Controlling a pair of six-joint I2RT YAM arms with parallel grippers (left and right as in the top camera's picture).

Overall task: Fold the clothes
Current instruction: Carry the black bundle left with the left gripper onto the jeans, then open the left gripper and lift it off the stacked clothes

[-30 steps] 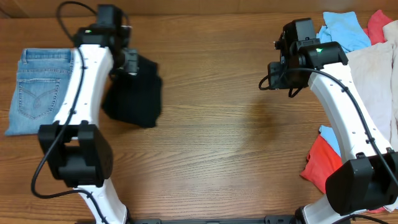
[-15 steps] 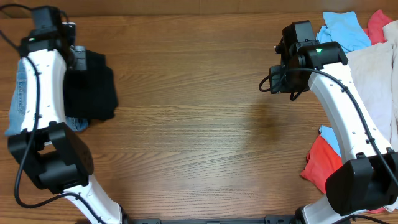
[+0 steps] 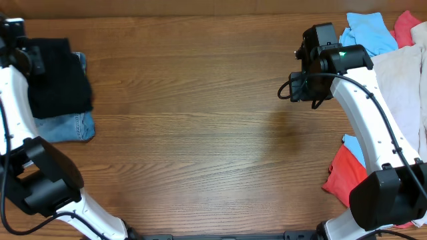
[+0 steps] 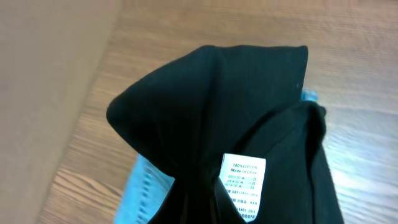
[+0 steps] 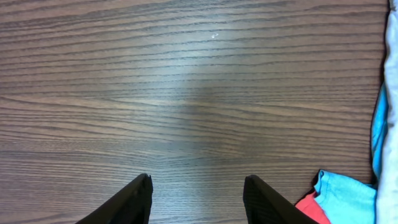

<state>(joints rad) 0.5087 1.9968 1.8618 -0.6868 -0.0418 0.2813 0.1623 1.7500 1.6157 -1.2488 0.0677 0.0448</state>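
Your left gripper (image 3: 35,61) clenched a bunched black fabric T-shirt (image 4: 205,106), folded blue denim jeans (image 3: 67,125) beneath it; your right gripper (image 5: 198,180) hung released above the brown wooden table (image 5: 186,74).

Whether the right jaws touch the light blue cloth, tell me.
Apart. The right wrist view shows bare wood between the right gripper, jaws open, and light blue cloth.
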